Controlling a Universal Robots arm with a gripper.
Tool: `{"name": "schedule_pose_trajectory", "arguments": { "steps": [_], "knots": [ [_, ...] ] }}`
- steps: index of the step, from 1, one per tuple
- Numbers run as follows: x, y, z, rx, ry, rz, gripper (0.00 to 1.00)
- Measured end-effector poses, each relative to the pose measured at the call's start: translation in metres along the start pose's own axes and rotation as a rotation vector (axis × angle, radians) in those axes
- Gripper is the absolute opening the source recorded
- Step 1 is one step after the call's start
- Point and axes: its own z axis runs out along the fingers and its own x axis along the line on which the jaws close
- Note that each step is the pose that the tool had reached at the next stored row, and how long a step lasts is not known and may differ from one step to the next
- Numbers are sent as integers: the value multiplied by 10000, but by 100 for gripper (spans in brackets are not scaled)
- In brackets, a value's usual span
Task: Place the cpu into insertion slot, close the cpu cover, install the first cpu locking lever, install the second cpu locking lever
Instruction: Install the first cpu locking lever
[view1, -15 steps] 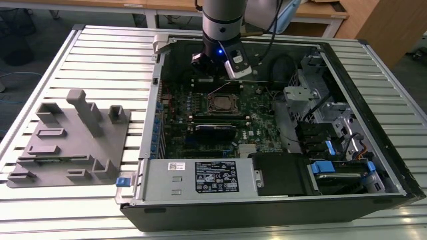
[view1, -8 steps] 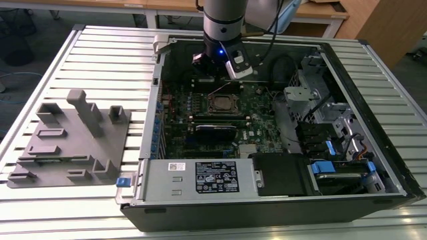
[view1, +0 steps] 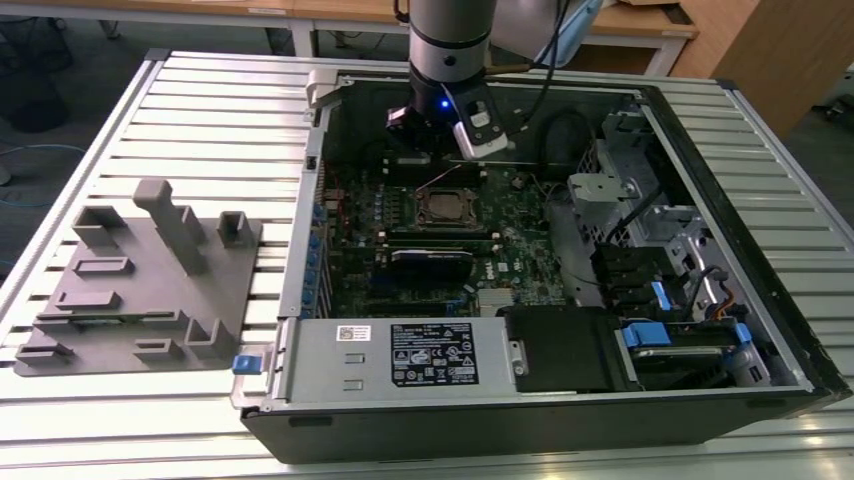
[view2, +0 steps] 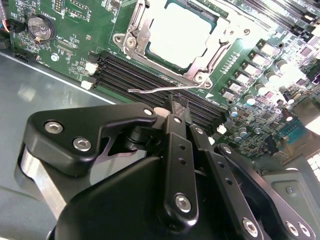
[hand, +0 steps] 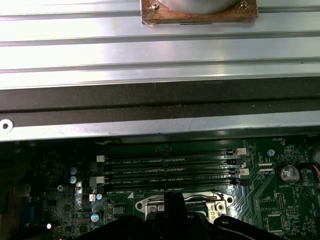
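The gripper (view2: 172, 111), clenched empty at the exterior view's 12 o'clock of the cpu (view1: 445, 207), seems to work on the first locking lever (view2: 160, 90), which needs careful pressing.

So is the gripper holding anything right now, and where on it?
Nothing looks held. The gripper is shut with nothing between its fingertips, its tip beside the thin wire locking lever; contact cannot be told. The cpu lies framed by the cpu cover.
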Motion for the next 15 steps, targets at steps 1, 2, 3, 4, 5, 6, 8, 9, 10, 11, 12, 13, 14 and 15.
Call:
{"name": "schedule_pose_trajectory", "arguments": {
  "steps": [1,2,3,4,5,6,8,9,10,11,12,13,14,15],
  "knots": [
    [0,0,0,1,0,0,10],
    [0,0,0,1,0,0,10],
    [0,0,1,1,0,0,10],
    [0,0,1,1,0,0,10],
    [0,0,2,0,0,0,10],
    [0,0,3,-1,0,0,10],
    [0,-2,9,1,0,0,10],
    [0,-3,15,0,0,0,10],
    [1,-3,15,1,0,0,10],
    [0,-3,16,0,0,0,10],
    [0,-3,16,0,0,0,10],
    [1,-3,16,0,0,0,10],
    [0,-3,16,0,0,0,10],
    [1,-4,16,0,0,0,10]
  ]
}}
